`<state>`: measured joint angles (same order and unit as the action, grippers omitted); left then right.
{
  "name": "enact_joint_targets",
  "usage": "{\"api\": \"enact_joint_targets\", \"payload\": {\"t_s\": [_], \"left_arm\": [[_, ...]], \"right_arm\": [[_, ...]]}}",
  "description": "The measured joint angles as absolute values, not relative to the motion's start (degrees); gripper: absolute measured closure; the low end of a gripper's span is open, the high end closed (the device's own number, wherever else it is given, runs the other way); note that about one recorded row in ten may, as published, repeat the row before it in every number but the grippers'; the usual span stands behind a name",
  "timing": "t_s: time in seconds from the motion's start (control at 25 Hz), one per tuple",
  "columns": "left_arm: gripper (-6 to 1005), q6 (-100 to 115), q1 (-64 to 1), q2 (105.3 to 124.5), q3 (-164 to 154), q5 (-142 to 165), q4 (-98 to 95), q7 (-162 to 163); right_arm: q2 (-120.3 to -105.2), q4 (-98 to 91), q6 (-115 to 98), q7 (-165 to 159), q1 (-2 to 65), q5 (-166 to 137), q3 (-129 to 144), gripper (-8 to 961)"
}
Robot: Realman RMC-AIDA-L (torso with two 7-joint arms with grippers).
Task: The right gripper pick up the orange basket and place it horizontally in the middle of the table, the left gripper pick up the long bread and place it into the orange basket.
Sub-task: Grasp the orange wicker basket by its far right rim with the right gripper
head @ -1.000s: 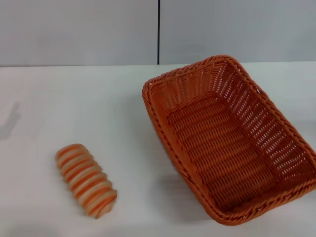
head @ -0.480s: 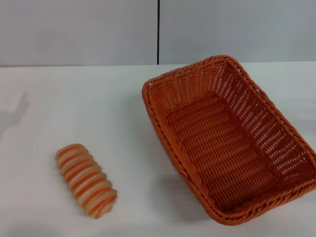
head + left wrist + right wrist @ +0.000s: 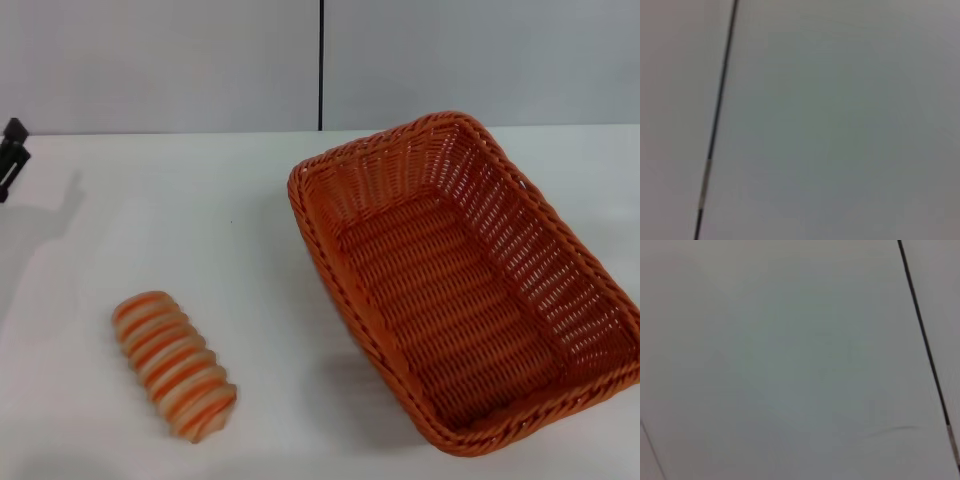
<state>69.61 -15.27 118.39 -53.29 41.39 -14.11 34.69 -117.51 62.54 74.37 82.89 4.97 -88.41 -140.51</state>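
Observation:
The orange basket (image 3: pixel 470 285) rests on the white table (image 3: pixel 230 260), right of centre, its long axis running diagonally from back left to front right. It holds nothing. The long bread (image 3: pixel 175 365), striped orange and cream, lies on the table at the front left, well apart from the basket. A black tip of my left gripper (image 3: pixel 11 155) shows at the far left edge, above the back of the table and far behind the bread. The right gripper is out of view. Both wrist views show only a plain grey surface with a dark seam.
A grey wall with a vertical dark seam (image 3: pixel 321 65) stands behind the table. The left arm casts a shadow (image 3: pixel 40 215) on the tabletop at the left.
My left gripper's tip has come into view at the left edge. Its shadow on the table has moved rightward and grown. The basket and bread have not moved.

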Motion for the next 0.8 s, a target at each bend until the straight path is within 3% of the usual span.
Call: {"api": "enact_joint_targets", "payload": {"t_s": [0.08, 0.12, 0.16, 0.2, 0.24, 0.28, 0.32, 0.36, 0.4, 0.44, 0.52, 0.72, 0.8], "left_arm": [[211, 69.51, -15.52, 118.44, -53.59, 41.40, -13.79, 33.97], [211, 69.43, -15.67, 118.47, -53.48, 41.39, -13.31, 33.47], [212, 69.43, -15.67, 118.47, -53.48, 41.39, -13.31, 33.47], [212, 69.64, -15.70, 118.47, -53.39, 41.39, -13.12, 33.43], [212, 69.64, -15.70, 118.47, -53.39, 41.39, -13.12, 33.43], [213, 70.06, -15.67, 118.48, -53.43, 41.38, -13.12, 33.48], [213, 71.10, -15.61, 118.48, -53.56, 41.36, -13.12, 33.48], [213, 71.10, -15.61, 118.48, -53.56, 41.36, -13.12, 33.48], [214, 71.55, -15.67, 118.48, -53.59, 41.35, -13.02, 33.32], [214, 71.55, -15.67, 118.48, -53.59, 41.35, -13.02, 33.32], [215, 71.38, -15.91, 118.48, -53.61, 41.33, -12.92, 33.25], [216, 71.46, -15.96, 118.47, -53.61, 41.30, -12.83, 33.23], [217, 71.49, -15.97, 118.47, -53.61, 41.30, -12.79, 33.23]], "right_arm": [[-117.19, 65.52, 74.39, 77.78, 5.42, -91.89, -140.50, 462], [-116.27, 71.18, 74.93, 67.45, 6.96, -99.75, -140.40, 462], [-116.27, 71.18, 74.93, 67.45, 6.96, -99.75, -140.40, 463], [-114.97, 74.80, 76.60, 58.29, 9.46, -106.79, -140.15, 463], [-114.97, 74.80, 76.60, 58.29, 9.46, -106.79, -140.15, 464], [-114.09, 75.90, 78.41, 53.95, 11.36, -110.60, -139.99, 465], [-112.17, 75.63, 82.03, 47.06, 15.65, -117.02, -139.92, 465], [-112.17, 75.63, 82.03, 47.06, 15.65, -117.02, -139.92, 466], [-110.33, 72.61, 85.64, 42.09, 20.67, -123.21, -139.87, 467], [-110.33, 72.61, 85.64, 42.09, 20.67, -123.21, -139.87, 467], [-108.27, 65.58, 89.52, 39.81, 27.33, -129.14, -140.14, 469], [-106.23, 56.04, 93.89, 38.32, 34.34, -132.58, -139.90, 472], [-106.12, 55.17, 94.44, 38.04, 35.21, -132.97, -139.81, 473]]}}
